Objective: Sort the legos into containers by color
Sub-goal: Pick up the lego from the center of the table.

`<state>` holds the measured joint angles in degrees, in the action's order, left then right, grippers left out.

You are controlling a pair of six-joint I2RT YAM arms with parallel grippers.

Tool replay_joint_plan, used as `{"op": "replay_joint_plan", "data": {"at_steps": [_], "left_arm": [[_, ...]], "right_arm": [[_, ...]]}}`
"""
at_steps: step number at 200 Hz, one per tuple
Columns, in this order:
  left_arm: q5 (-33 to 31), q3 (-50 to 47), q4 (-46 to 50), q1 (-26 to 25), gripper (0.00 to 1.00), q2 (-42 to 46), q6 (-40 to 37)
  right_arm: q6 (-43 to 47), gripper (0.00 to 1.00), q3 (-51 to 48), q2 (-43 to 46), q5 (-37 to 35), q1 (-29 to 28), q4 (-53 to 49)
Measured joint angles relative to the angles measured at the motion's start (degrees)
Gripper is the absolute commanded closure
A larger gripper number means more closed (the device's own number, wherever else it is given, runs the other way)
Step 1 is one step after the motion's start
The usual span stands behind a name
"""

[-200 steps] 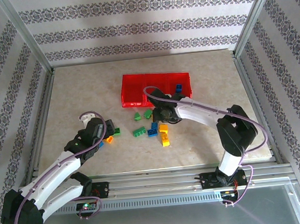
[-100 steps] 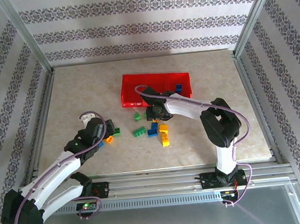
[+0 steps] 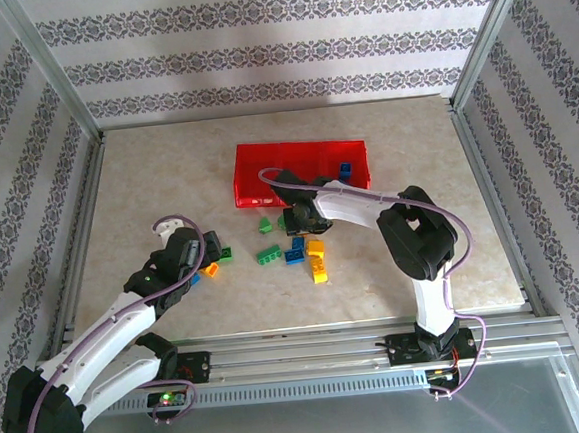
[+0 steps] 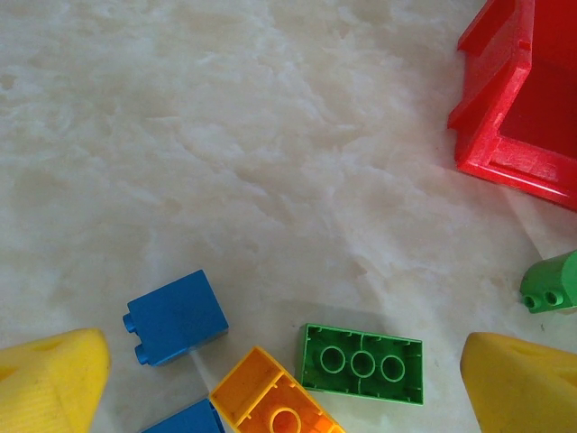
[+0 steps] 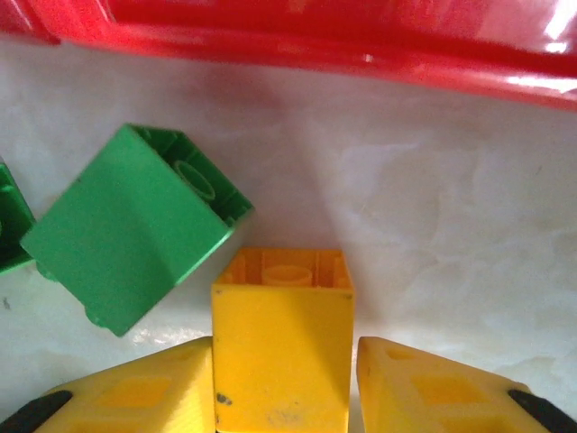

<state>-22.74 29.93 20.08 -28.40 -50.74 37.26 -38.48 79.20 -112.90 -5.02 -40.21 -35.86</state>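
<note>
One green lego (image 5: 135,225) crowds the yellow lego (image 5: 281,334) in the right gripper (image 5: 284,383).

Left hand (image 4: 284,388) open, right hand (image 5: 284,392) closing on brick (image 5: 281,316)

Pale marbled tabletop (image 3: 156,177); striped patterned wallpaper walls (image 3: 277,52) on three sides; aluminium corner posts (image 3: 50,70).

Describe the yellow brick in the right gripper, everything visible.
The yellow brick is a square plastic block, smooth face toward the wrist camera, hollow underside with one round tube facing the red tray. The right gripper's pads sit close to both sides. A green brick lies close beside it.
</note>
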Motion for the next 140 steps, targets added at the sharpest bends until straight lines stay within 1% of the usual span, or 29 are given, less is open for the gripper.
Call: {"op": "replay_joint_plan", "data": {"at_steps": [19, 92, 111, 140], "left_arm": [[0.0, 0.0, 0.0, 0.0, 0.0, 0.0, 0.02], [0.0, 0.0, 0.0, 0.0, 0.0, 0.22, 0.02], [0.0, 0.0, 0.0, 0.0, 0.0, 0.33, 0.02], [-0.02, 0.0, 0.0, 0.0, 0.0, 0.5, 0.02]], "right_arm": [[0.39, 0.63, 0.48, -0.22, 0.02, 0.35, 0.26], [1.2, 0.59, 0.59, -0.59, 0.11, 1.09, 0.52], [1.29, 0.6, 0.68, -1.42, 0.15, 1.09, 0.55], [1.62, 0.66, 0.76, -2.05, 0.15, 1.09, 0.5]]}}
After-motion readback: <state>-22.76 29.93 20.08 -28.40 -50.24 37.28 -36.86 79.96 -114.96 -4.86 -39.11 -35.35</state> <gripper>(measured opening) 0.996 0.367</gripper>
